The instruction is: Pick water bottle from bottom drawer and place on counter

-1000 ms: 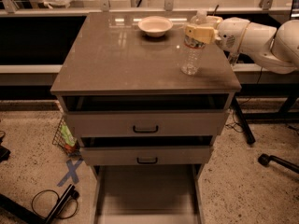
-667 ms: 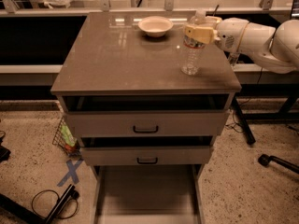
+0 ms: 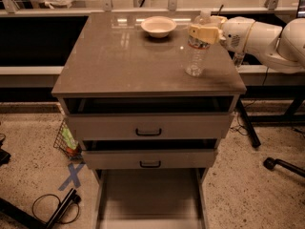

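Observation:
The water bottle (image 3: 196,55), clear with a white cap, stands upright on the counter (image 3: 124,56) near its right edge, its base touching the top. My gripper (image 3: 202,33), with pale yellow fingers, reaches in from the right and is opening around the bottle's upper part, just below the cap. The bottom drawer (image 3: 150,194) is pulled out below the cabinet; its grey floor shows nothing in it.
A white bowl (image 3: 158,26) sits at the back of the counter, left of the bottle. The two upper drawers (image 3: 148,127) are partly open. A wire basket (image 3: 66,141) and cables lie on the floor at the left. A chair base (image 3: 281,165) is at the right.

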{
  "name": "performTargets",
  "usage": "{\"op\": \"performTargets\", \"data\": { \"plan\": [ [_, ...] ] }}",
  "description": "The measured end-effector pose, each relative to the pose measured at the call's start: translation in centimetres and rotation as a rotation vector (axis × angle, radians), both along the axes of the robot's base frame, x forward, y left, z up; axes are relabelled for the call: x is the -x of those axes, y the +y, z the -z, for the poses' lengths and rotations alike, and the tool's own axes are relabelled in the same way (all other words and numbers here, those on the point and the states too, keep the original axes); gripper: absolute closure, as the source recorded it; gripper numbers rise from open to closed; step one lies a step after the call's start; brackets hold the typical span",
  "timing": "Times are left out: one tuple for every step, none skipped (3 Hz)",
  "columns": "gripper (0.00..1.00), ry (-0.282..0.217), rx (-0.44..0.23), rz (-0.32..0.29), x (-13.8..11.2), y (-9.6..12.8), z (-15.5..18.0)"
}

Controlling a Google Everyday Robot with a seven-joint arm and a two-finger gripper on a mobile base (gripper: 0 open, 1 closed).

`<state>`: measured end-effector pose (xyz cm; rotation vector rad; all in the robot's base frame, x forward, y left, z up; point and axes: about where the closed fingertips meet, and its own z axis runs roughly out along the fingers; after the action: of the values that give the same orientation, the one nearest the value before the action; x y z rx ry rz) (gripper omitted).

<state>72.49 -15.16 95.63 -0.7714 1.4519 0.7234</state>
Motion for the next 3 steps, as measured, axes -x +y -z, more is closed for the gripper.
{"op": "performTargets", "data": {
  "plan": [
    [0.40, 0.000, 0.000, 0.000, 0.00, 0.01, 0.00],
    [0.17, 0.000, 0.000, 0.000, 0.00, 0.02, 0.00],
    [0.00, 0.000, -0.001, -0.005, -0.03, 0.36, 0.00]
  ]
}}
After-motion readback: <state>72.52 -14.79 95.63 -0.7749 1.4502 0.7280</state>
